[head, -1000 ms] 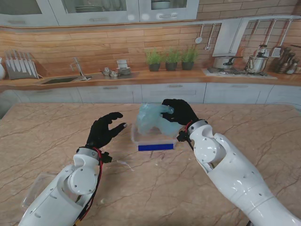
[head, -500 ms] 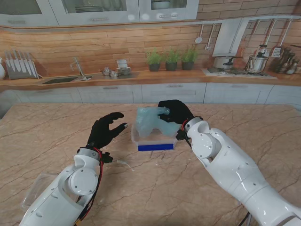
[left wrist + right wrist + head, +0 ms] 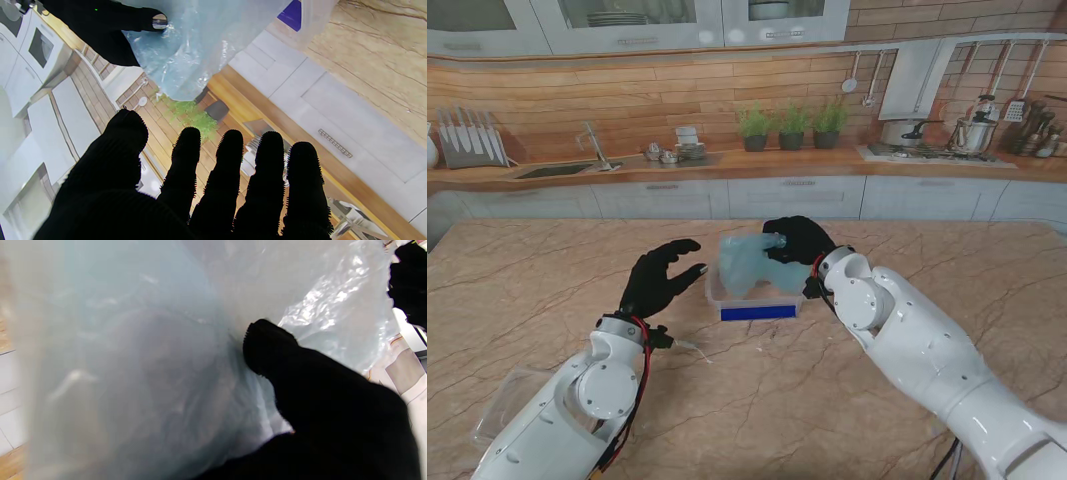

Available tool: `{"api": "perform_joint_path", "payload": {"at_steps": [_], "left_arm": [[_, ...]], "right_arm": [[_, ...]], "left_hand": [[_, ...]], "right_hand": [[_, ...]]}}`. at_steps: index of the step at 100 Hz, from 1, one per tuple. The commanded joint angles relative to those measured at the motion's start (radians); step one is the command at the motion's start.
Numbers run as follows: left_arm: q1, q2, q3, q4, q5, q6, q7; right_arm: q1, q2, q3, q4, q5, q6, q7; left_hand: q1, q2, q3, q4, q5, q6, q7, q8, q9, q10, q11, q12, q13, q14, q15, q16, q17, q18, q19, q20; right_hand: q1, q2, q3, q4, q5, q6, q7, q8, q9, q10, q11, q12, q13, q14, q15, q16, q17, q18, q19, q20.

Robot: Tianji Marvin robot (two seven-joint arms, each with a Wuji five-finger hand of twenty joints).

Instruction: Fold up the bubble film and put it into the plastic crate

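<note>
Blue unreadable label (image 3: 758,312) fronts plastic crate (image 3: 714,291).

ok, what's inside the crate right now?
The bubble film, held by the right robot hand, hangs over the plastic crate with its lower end seemingly inside. The film covers part of the crate's floor, so anything else under it can't be seen.
</note>
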Motion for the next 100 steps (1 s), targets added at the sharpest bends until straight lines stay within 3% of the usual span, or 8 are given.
{"api": "perform_joint_path", "payload": {"at_steps": [1,54,100], "left_arm": [[0.011,-0.006,0.006,-0.015,-0.004,-0.001,-0.007],[-0.023,-0.021,0.05,0.013,-0.035,-0.001,0.011],[-0.083,-0.037,0.119,0.046,-0.095,-0.013,-0.009]], "right_arm": [[0.013,-0.007,-0.009,0.006,0.002,-0.004,0.014],[0.101,-0.013,-0.092,0.089,0.094,0.007,0.155],[0.185,-0.057,-0.196,0.241,0.168,0.002,0.197]], "left_hand": [[0.026,0.037,-0.015,0.03,-0.004,-0.02,0.006,0.007,-0.013,-0.018,0.017,0.011,-0.01,-0.028,0.01,0.001,0.002,-0.002,0.031,0.02],[0.02,0.038,0.008,0.031,-0.032,-0.025,0.018,0.012,-0.062,-0.033,0.016,0.014,-0.043,-0.051,0.0,0.002,-0.007,-0.021,0.036,0.033],[0.018,0.04,0.031,0.033,-0.041,-0.025,0.036,0.016,-0.076,-0.035,0.031,0.016,-0.053,-0.063,-0.001,-0.001,-0.012,-0.054,0.0,0.02]], "right_hand": [[0.006,0.025,-0.007,0.014,-0.004,-0.037,0.035,-0.001,0.011,0.005,0.032,-0.007,0.026,-0.011,0.038,0.011,0.009,-0.049,0.021,-0.01],[0.012,0.016,0.002,0.009,0.004,-0.031,0.031,-0.003,0.007,0.021,0.032,-0.001,0.016,0.008,0.051,0.02,-0.007,-0.036,0.022,-0.003],[0.012,0.016,0.004,0.003,0.005,-0.04,0.028,0.006,0.002,0.024,0.029,0.008,0.008,0.01,0.057,0.027,-0.018,-0.034,0.018,0.004]]}}
